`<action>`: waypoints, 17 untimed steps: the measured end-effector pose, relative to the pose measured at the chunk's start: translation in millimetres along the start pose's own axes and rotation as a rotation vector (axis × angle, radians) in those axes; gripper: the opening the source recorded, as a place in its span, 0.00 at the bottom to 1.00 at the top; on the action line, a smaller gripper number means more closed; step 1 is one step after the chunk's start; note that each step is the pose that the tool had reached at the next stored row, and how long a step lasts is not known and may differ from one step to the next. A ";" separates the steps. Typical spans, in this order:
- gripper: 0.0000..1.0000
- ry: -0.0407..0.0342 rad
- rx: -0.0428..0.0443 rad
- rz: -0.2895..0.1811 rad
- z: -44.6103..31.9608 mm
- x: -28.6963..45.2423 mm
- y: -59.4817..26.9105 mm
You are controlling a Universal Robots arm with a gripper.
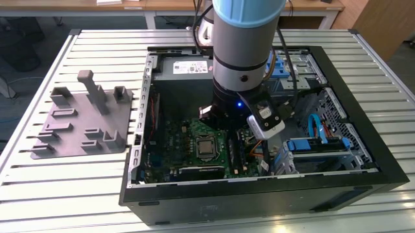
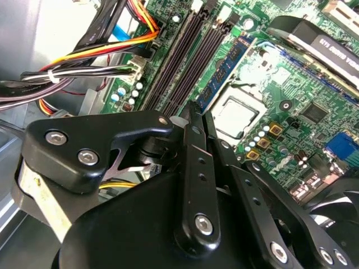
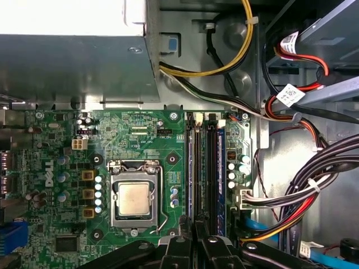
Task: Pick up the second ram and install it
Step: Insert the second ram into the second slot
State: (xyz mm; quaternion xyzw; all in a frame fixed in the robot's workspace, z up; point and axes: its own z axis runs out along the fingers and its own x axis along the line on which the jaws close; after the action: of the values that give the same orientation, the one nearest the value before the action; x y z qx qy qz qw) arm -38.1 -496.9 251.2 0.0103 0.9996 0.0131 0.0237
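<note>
Claw clenched on the memory stick, stick standing edge-down over the slots beside the processor socket on the motherboard. Risk: slight tilt or offset, pins miss slot, stick jams or bends.

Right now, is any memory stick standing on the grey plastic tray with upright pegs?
No. In the exterior view the grey plastic tray beside the open black computer case carries just its own pegs and brackets.

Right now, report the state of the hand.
The hand: closed, holding the second ram by one end.
</note>
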 end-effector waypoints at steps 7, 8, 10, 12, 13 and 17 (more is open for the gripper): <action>0.14 0.0000 0.0000 0.000 2.5 0.1 -0.1; 0.14 0.0000 0.0001 0.000 2.8 0.1 -0.1; 0.14 0.0000 0.0000 0.000 3.5 0.0 -0.1; 0.14 0.0001 0.0000 0.000 4.1 0.1 -0.1; 0.14 0.0000 0.0001 0.000 4.4 0.1 -0.1; 0.14 0.0000 -0.0001 0.000 5.6 0.1 -0.1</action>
State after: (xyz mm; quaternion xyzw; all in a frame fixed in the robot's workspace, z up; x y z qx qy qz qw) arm -37.9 -496.9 245.5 0.0103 0.9996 0.0131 0.0237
